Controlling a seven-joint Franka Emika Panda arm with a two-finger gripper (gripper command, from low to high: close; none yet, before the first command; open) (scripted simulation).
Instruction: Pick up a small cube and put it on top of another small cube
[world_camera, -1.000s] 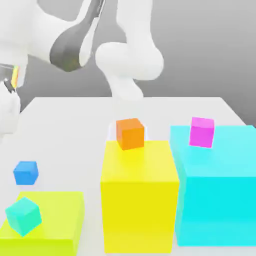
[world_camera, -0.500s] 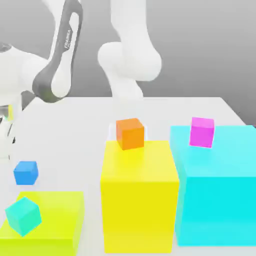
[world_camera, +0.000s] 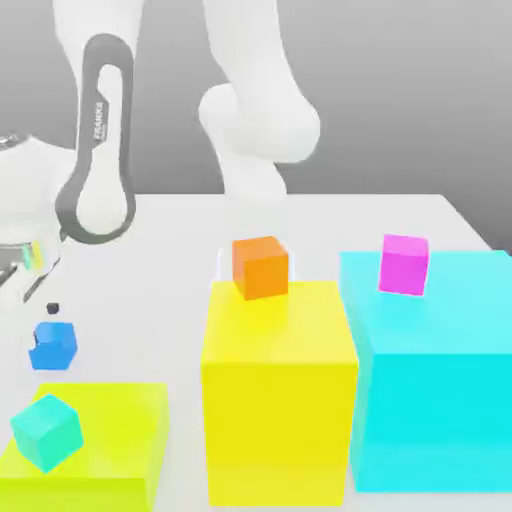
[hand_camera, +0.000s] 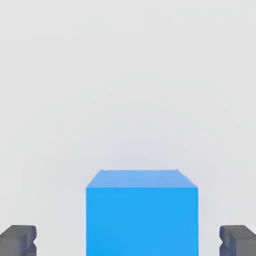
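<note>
The small cube (world_camera: 54, 346), plain bright blue, rests on the white table (world_camera: 150, 250) at the exterior view's left. My gripper (world_camera: 40, 312) hangs just above it, open, and one dark fingertip (world_camera: 52, 307) shows over the cube's top edge. In the hand view the small cube (hand_camera: 141, 212) sits between my two grey fingertips (hand_camera: 18, 239), each standing clear of its sides; the gripper (hand_camera: 129, 241) holds nothing. A small teal cube (world_camera: 45, 432) lies tilted on a low lime block (world_camera: 110, 440) in front of it.
A tall yellow block (world_camera: 278, 400) carries an orange cube (world_camera: 260, 267). To the exterior view's right, a tall cyan block (world_camera: 430, 370) carries a magenta cube (world_camera: 404, 264). The arm's white base (world_camera: 255, 130) stands at the back of the table.
The arm has swung round and the hand has come down over the blue cube. None of the cubes or blocks has moved, and the fingers have stayed open.
</note>
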